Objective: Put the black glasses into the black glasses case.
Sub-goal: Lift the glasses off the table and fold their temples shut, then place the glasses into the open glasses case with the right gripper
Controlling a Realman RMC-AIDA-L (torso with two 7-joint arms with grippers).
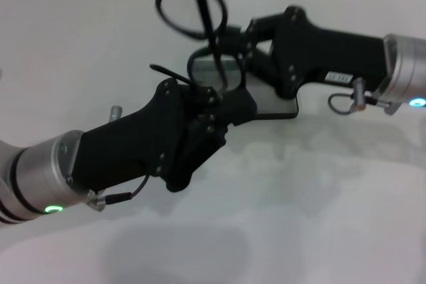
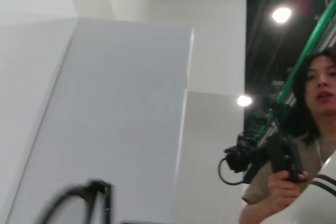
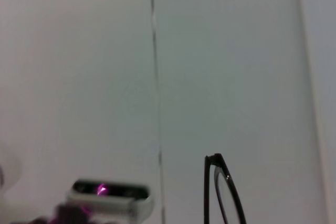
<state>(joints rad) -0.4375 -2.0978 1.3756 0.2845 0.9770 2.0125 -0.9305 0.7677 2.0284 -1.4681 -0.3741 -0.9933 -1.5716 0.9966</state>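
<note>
White table [image 1: 319, 217], both tools pinching black glasses [image 1: 200, 14] above black glasses case [image 1: 279, 106], left tool [image 1: 212, 101], right tool [image 1: 234, 39].

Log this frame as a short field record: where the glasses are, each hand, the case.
glasses: black glasses held up above the table, between both hands
left hand: left hand at the lower lens and temple area
right hand: right hand at the frame's middle
case: black glasses case on the table beneath the hands, mostly hidden
placement: not yet done
</note>
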